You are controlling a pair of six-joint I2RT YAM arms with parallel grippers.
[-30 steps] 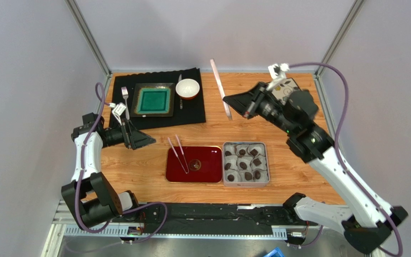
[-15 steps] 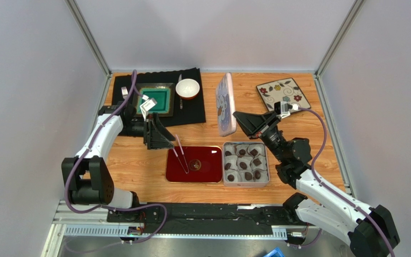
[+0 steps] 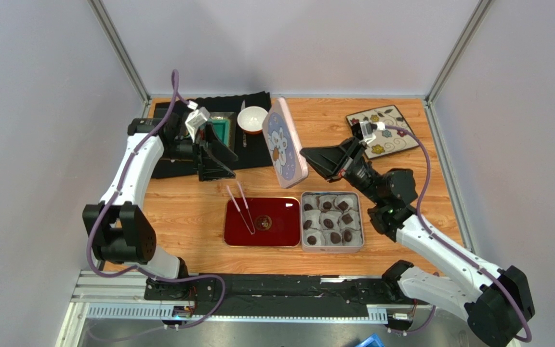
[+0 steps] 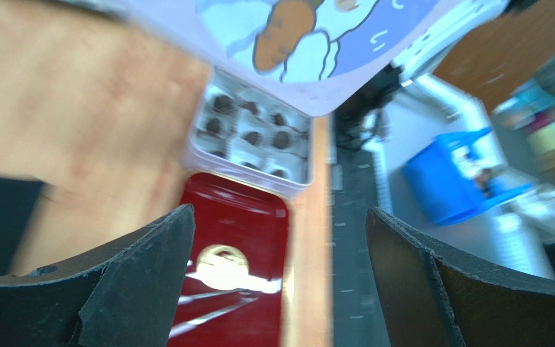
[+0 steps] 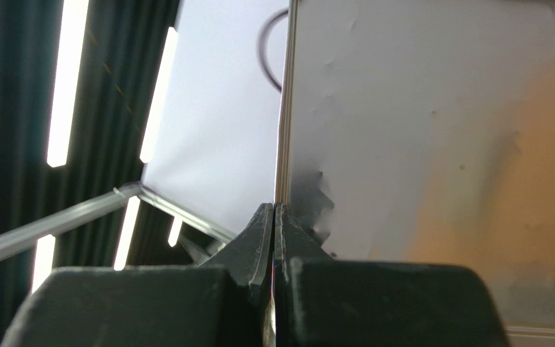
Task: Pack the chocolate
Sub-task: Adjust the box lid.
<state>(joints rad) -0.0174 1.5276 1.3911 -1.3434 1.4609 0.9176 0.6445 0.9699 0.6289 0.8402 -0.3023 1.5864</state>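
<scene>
The chocolate (image 3: 336, 220) lies as several dark pieces in white paper cups inside the open grey tin (image 3: 360, 244), also seen in the left wrist view (image 4: 298, 175). A gold emblem is printed on the red tray (image 3: 280, 235) beside metal tweezers (image 3: 240, 205). My right gripper (image 3: 305, 154) is shut on the edge of the tin's illustrated lid (image 3: 282, 144), held tilted in the air behind the tin; the lid's thin edge (image 5: 285, 108) runs up from the pinched fingers. My left gripper (image 3: 224, 163) hovers open over the black mat, empty, with the tray (image 4: 259, 217) between its fingers.
A black mat (image 3: 259, 150) at the back left carries a teal plate (image 3: 222, 123) and a white bowl (image 3: 252, 118). A floral plate (image 3: 383, 129) lies at the back right. A blue bin (image 4: 454, 177) stands beyond the table's near edge.
My right arm has turned, tilting the lid so that its picture faces up. My left arm has risen and moved a little to the right.
</scene>
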